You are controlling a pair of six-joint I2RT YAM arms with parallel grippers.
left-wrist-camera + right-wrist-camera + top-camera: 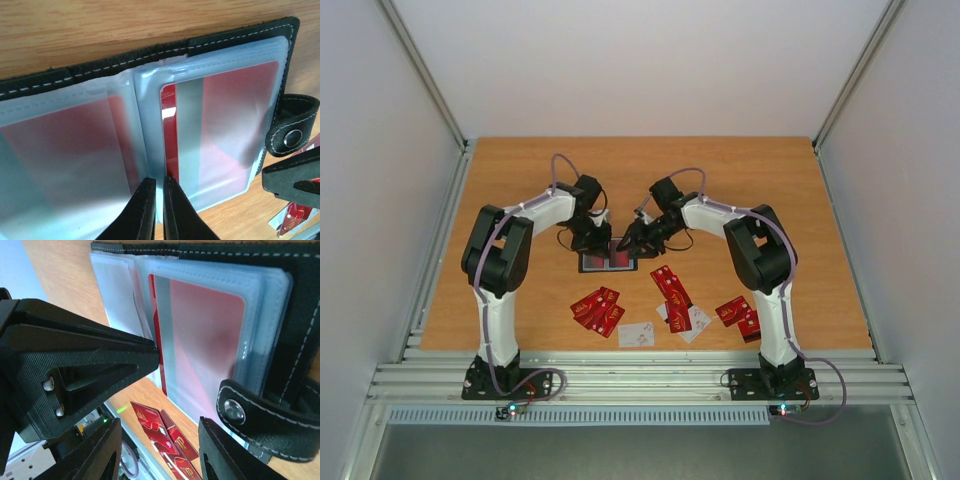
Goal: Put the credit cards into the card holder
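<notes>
Card holder (608,258) lies open on the table (770,180): black cover, clear sleeves (65,150) w/ red credit cards (220,125) inside. Left gripper (158,212) fingers nearly together, nipping a sleeve edge by the fold. Right gripper (160,455) spread, snap tab (260,415) just by one finger.

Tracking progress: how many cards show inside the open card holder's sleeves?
2. A red card with a grey stripe sits in the sleeve on the snap-tab side of the card holder; a second red card is in the facing sleeve. More may be hidden in sleeves underneath.

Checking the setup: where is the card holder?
Top view: the card holder lies open at the centre of the table, just beyond the loose credit cards.
</notes>
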